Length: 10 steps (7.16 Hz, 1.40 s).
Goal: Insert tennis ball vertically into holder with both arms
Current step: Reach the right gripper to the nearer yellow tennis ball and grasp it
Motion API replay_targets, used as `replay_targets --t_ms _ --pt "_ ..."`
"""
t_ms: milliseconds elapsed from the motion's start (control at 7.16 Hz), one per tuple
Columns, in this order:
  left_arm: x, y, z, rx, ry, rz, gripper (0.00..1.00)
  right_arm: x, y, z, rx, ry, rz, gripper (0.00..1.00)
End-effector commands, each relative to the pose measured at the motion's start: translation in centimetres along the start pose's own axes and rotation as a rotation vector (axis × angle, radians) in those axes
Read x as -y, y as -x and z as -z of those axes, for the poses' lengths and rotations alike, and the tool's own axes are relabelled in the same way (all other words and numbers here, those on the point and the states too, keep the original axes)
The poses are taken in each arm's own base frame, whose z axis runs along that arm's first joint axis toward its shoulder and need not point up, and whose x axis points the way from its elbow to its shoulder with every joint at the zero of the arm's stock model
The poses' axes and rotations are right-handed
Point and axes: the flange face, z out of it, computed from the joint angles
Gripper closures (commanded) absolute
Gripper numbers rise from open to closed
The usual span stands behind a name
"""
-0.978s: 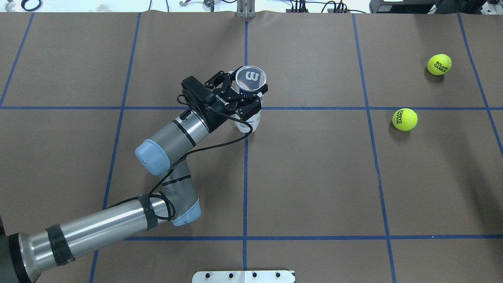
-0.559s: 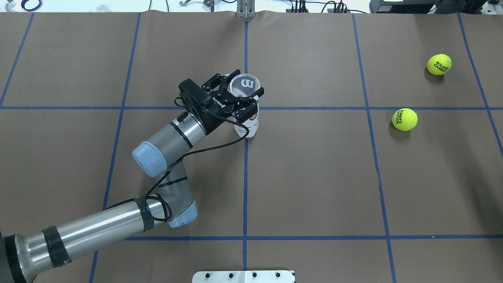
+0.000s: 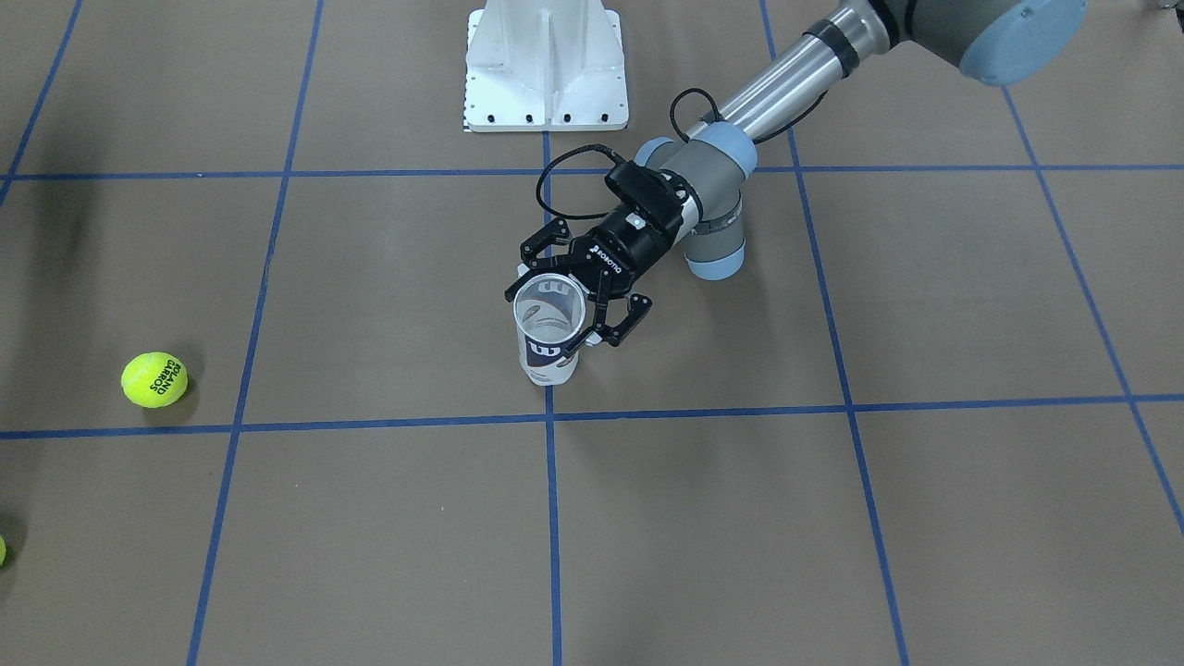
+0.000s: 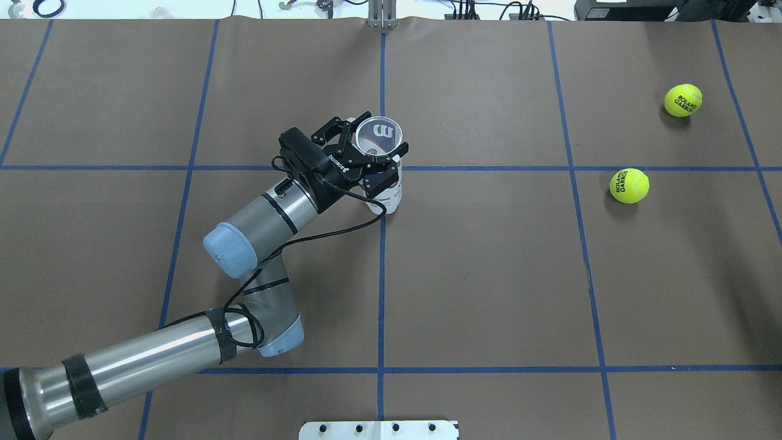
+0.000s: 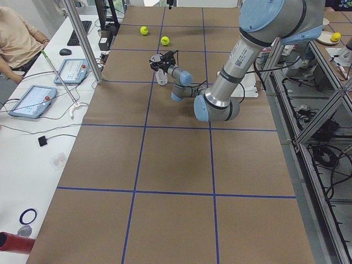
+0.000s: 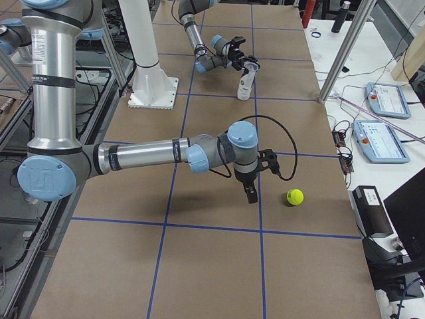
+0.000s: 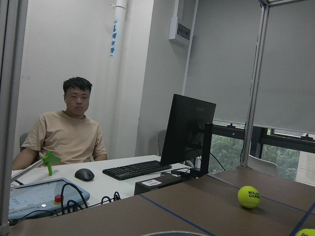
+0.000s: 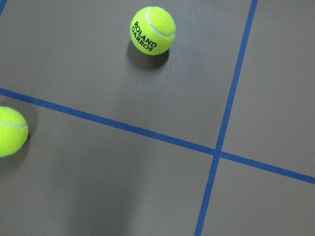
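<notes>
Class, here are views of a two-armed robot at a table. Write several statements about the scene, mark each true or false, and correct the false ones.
1. The holder stands upright, open end up. True.
2. A ball is already inside the holder. False: it looks empty; the near ball and the far ball lie on the table.
3. The left end effector grips the holder near its rim. True.
4. The right end effector carries a ball. False: in the right-side view the right end effector hangs beside a ball without touching it.
</notes>
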Motion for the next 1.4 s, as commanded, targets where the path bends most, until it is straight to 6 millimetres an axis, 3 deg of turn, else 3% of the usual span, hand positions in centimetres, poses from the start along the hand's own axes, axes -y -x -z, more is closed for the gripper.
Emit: replay_targets --t_ms 0,140,279,559,838,978,1258 --pt "-0.7 -0.9 0.2 -0.008 0.017 -0.009 0.08 0.0 0.1 0.1 0.003 -0.002 -0.003 0.0" --pt "-0.8 -1.1 0.2 -0.01 0.019 -0.025 0.08 0.2 0.6 0.2 0.017 -0.004 -0.059 0.0" --pt "-1.2 -1.8 0.3 -0.018 0.023 -0.023 0.06 1.5 2.7 -0.3 0.05 0.003 -0.119 0.0" --pt "-1.2 -1.8 0.4 -0.017 0.024 -0.023 0.06 5.2 12.1 -4.1 0.091 0.047 -0.234 0.0" --pt "-1.2 -1.8 0.3 -0.018 0.023 -0.023 0.05 6.3 20.0 -8.7 0.058 0.016 -0.246 0.0" --pt "-1.2 -1.8 0.3 -0.018 0.023 -0.023 0.05 6.8 22.7 -11.0 0.017 0.008 -0.228 0.0" --pt "-1.2 -1.8 0.3 -0.018 0.023 -0.023 0.04 7.1 24.0 -13.3 -0.012 0.018 -0.205 0.0"
